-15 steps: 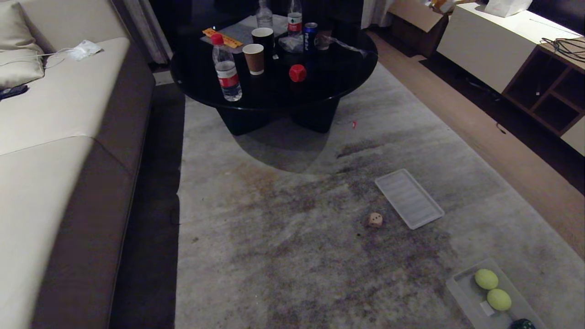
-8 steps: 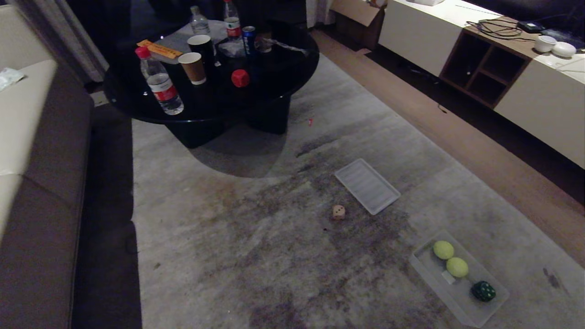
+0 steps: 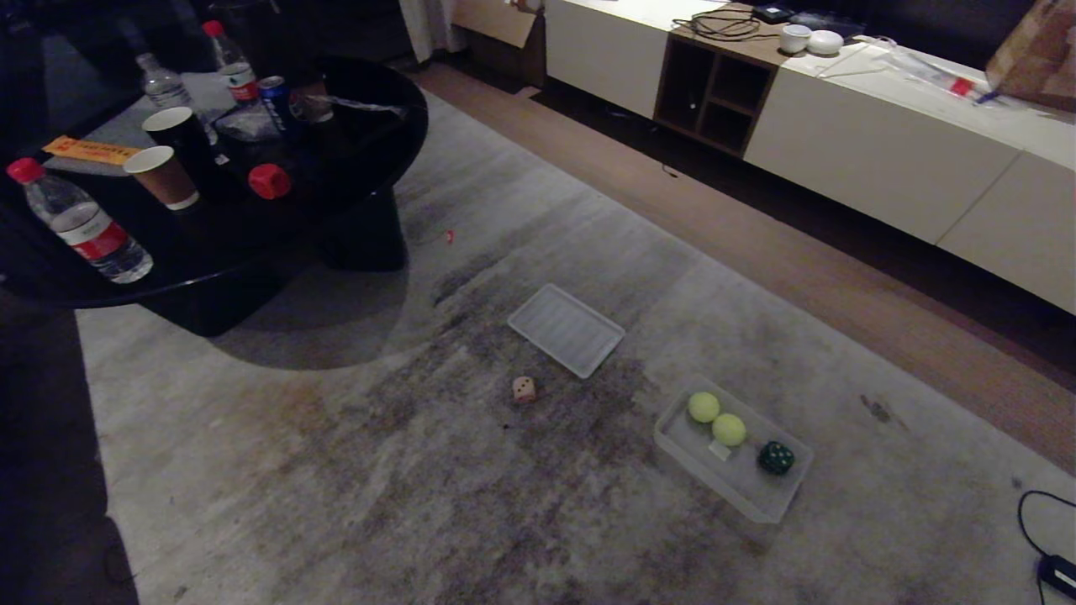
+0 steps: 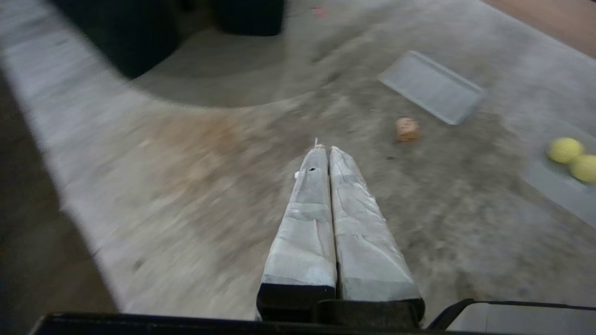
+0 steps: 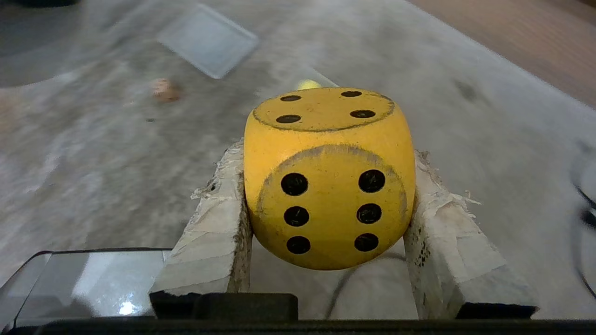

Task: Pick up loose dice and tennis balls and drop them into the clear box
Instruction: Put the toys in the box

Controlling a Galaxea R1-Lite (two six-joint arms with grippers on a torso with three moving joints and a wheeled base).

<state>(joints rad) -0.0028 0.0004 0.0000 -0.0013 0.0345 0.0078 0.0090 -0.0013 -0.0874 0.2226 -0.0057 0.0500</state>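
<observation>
The right gripper (image 5: 328,186) holds a yellow die (image 5: 328,177) clamped between its taped fingers (image 5: 212,228), above the rug (image 3: 378,470); the left gripper (image 4: 326,151) has its fingers pressed together, holding nothing, also over the rug. Nearest on the rug, toward its right edge, sits the clear box (image 3: 714,483) containing two tennis balls (image 3: 716,418) and a dark green die (image 3: 775,457). Beyond it, a pinkish-tan die (image 3: 524,388) lies loose just beside a flat ribbed lid (image 3: 566,328), and a red die (image 3: 269,181) rests on the black round table (image 3: 370,143) at the rug's far left.
</observation>
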